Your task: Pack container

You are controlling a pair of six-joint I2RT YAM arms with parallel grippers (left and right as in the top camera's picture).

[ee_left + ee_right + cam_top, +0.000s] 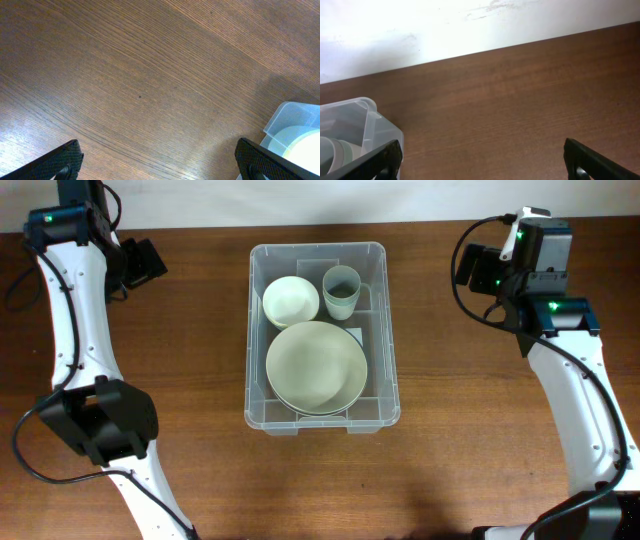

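The container (pixel 385 380), a clear plastic bin, sits at the middle of the wooden bench (pixel 480 450), between the two arms. Inside it a large pale plate (pixel 316 366) fills the near part, a smaller bowl (pixel 291 299) lies in the far left corner, and a cup (pixel 341 290) stands upright just beside the bowl on its right. The left tool (pixel 145 262) hangs over bare wood well to the left of the container, its jaws spread wide and gripping nothing; its wrist camera catches only one corner of the bin at the lower right, with something pale inside. The right tool (pixel 478 268) hovers well to the right of the container, likewise released and empty, and its wrist camera looks toward the far edge of the bench, where a white backdrop (pixel 420 30) begins, with a corner of the bin at the lower left
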